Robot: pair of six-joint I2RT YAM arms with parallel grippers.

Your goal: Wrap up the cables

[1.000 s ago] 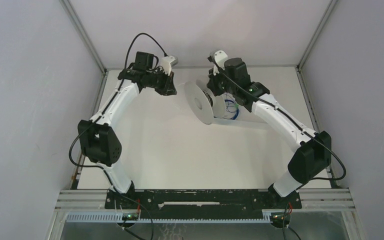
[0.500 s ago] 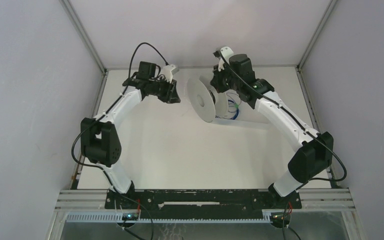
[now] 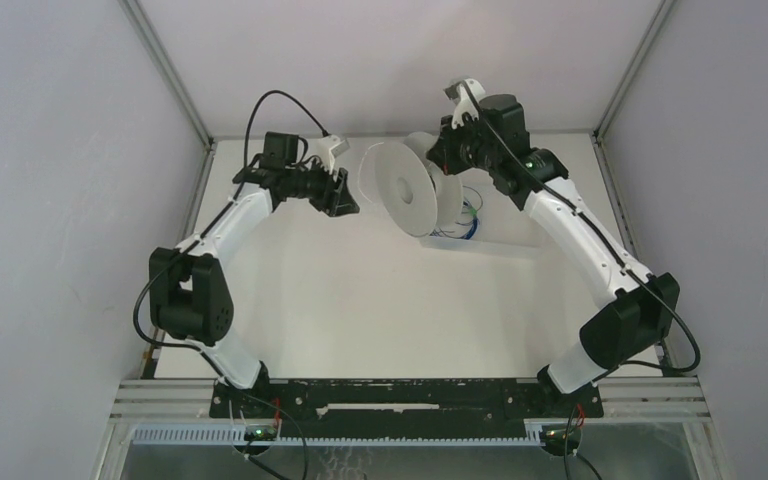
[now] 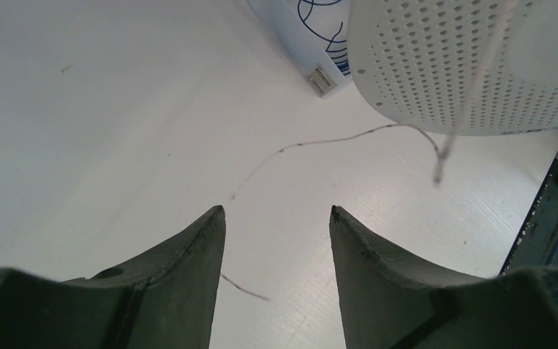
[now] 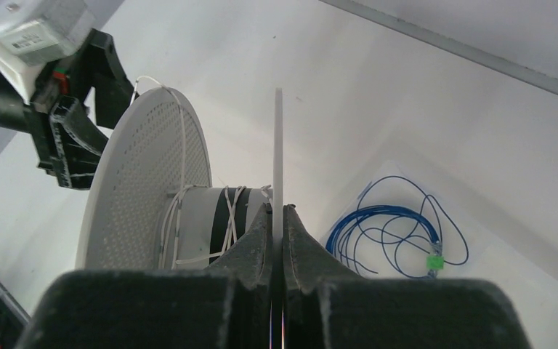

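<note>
Ana: Since a second ago the spool (image 3: 400,188) has risen toward the upper middle of the top view. The left gripper (image 3: 343,196) has spread its jaws and sunk a little lower in the frame.

Ben: So the left one carries nothing?

Ana: Nothing. In the left wrist view its two dark fingers (image 4: 182,276) stand apart, with white tabletop (image 4: 80,109) and one short bit of strand showing between them.

Ben: And the right gripper (image 5: 277,215)?

Ana: Clamped on the spool's thin solid flange, which stands edge-on in the middle of the right wrist view. The spool is held raised with its axis roughly level.

Ben: Where is the pale cable (image 5: 229,211)?

Ana: A few turns sit on the hub (image 5: 200,218), between the two flanges and just left of the right gripper. One strand climbs the face of the perforated flange (image 5: 138,189) toward the upper left. In the left wrist view a loose stretch curves across the middle of the frame, from just above the fingertips up toward the flange at upper right. A blurred end hangs in front of that flange. I cannot tell whether the stretch lies on the tabletop or hangs above it.

Ben: Anything else nearby?

Ana: A blue cable (image 5: 392,233), coiled in a clear box (image 3: 505,243) on the tabletop. It is at the lower right of the right wrist view, and just below and right of the spool in the top view.
</note>
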